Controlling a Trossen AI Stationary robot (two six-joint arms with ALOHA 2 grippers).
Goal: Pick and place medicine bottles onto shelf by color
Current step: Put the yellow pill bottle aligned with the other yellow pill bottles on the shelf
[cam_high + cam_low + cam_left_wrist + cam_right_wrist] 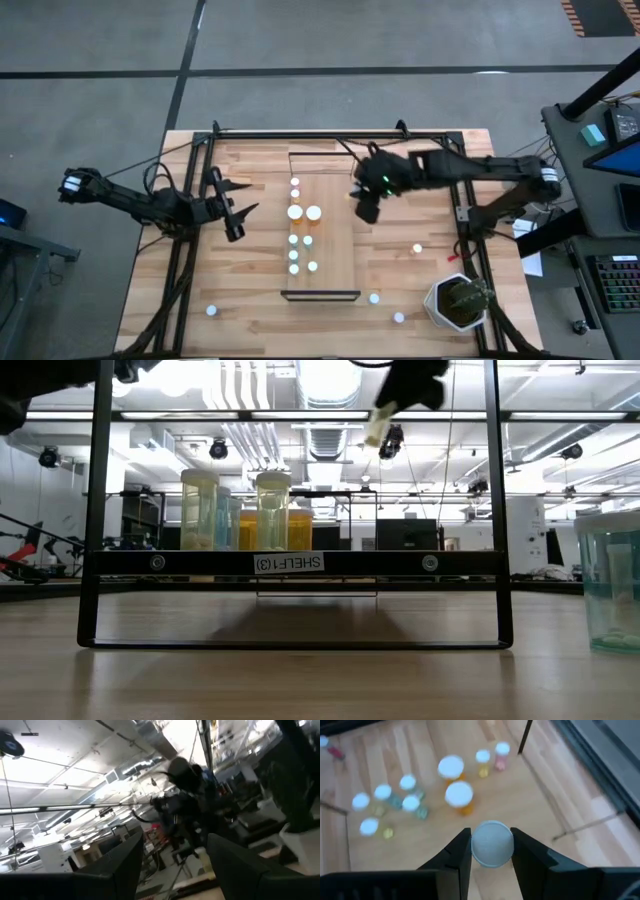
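Right claw (491, 851) pinches a bottle (492, 844) above the shelf (335, 235) holding about nine, left claw (236, 212) spread aside; four bottles remain on the surface (250, 300)

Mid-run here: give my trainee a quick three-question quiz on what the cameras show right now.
1. True or false: the right gripper holds a white-capped bottle between its fingers.
2. Which arm waits off the shelf, fingers apart?
3. The potted plant stands: A) on the shelf, B) at the table's corner on the right arm's side.

Key: 1 true; 2 the left gripper; 3 B.
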